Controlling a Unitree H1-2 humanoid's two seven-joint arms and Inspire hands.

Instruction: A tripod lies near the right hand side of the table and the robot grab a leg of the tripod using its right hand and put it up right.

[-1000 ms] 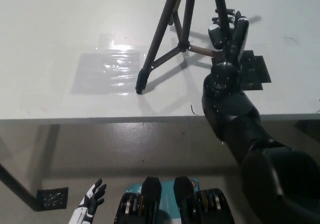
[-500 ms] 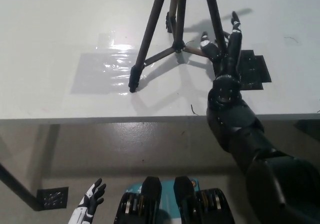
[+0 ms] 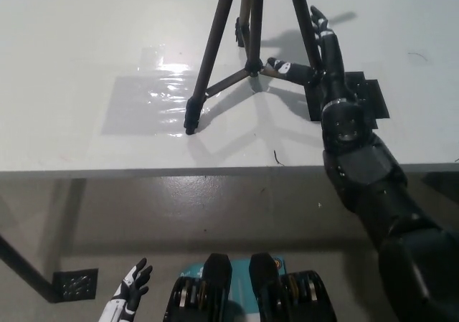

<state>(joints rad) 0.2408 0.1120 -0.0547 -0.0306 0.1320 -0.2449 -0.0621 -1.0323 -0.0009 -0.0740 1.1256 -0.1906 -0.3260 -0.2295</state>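
Since a second ago the right hand (image 3: 323,57) has let go of the tripod leg it was wrapped around; its fingers are now spread and stretched out flat, lying just beside the right-hand leg rather than pinching it. Whether a fingertip touches the leg cannot be told.

Nearest, at the lower left, the left hand (image 3: 129,292) rests below the table edge with its fingers apart, holding nothing. Behind it lies a grey floor, with one small dark perforated plate (image 3: 74,285) at the foot of a slanting table support.

Further out, the table (image 3: 86,42) is white and glossy, its front edge running straight across the view. One clear, wrinkled sheet of film (image 3: 147,100) lies on its left-centre part, catching a glare of light. One black flat mat (image 3: 362,100) lies at the right, under the black arm's wrist.

One tripod (image 3: 247,57) stands upright on the table towards its right-centre, on three dark legs joined by braces at a central hub. Its nearest foot rests at the edge of the film, the right foot sits by the mat, and the third foot is farther back. Its top runs out of view.
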